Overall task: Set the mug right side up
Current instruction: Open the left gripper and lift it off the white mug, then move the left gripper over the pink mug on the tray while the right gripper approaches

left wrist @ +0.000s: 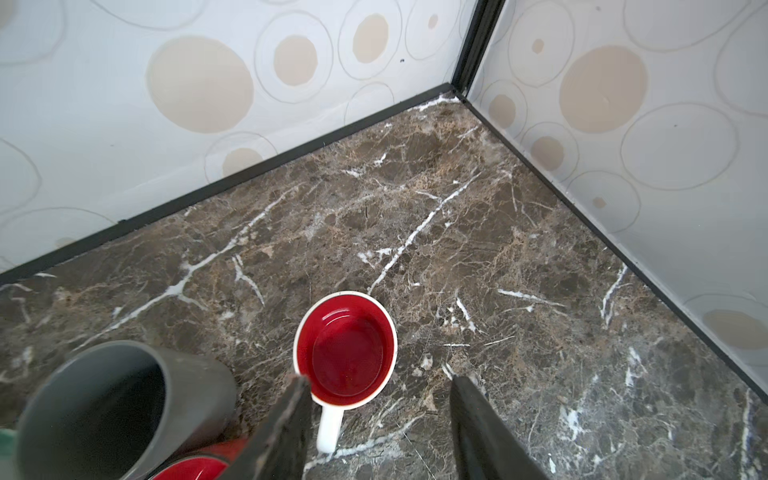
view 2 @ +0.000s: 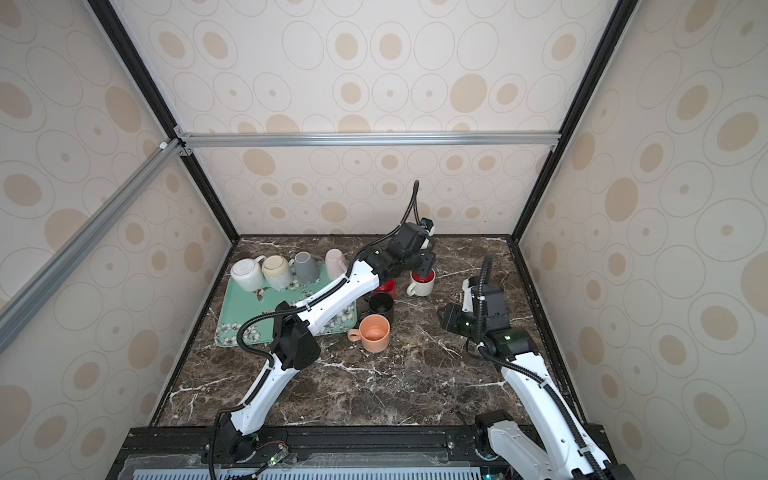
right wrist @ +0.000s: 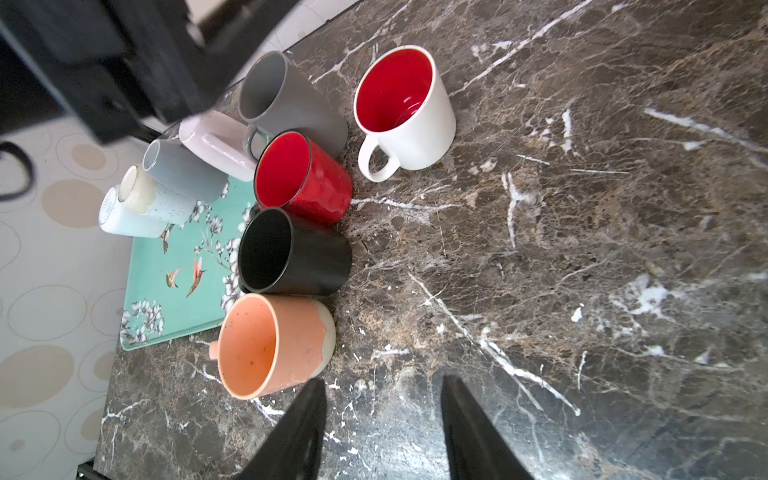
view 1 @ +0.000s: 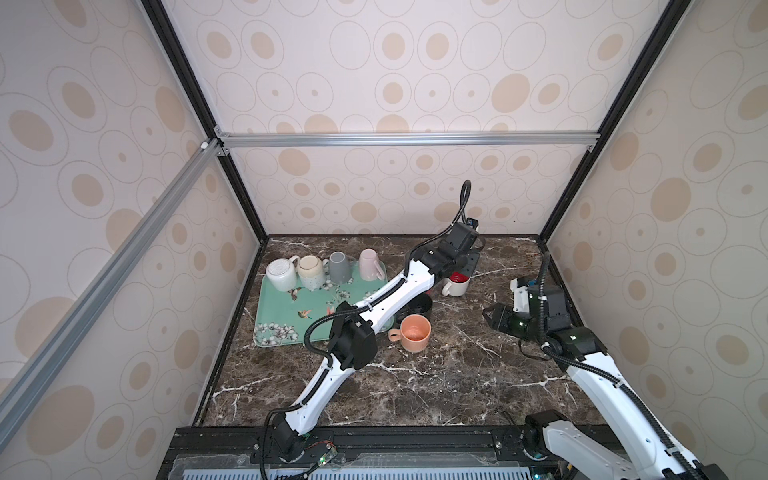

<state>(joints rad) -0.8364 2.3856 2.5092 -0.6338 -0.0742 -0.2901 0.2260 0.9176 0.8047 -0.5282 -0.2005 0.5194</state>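
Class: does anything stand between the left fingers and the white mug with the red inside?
Nothing visible does. The left gripper hangs open just above the upright white mug; the grey mug stands off to one side.

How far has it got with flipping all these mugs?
Done: five mugs stand upright on the marble table, the red-lined white mug among them. In hand: nothing; the open left gripper hangs over it. Left: four mugs upside down on the teal floral tray.

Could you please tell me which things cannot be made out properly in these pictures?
Red mug: in a top view, mostly hidden behind the left arm.
Upright grey mug: left wrist view, cut off by the bottom edge.
Pink mug: right wrist view, partly covered by the blurred left arm.
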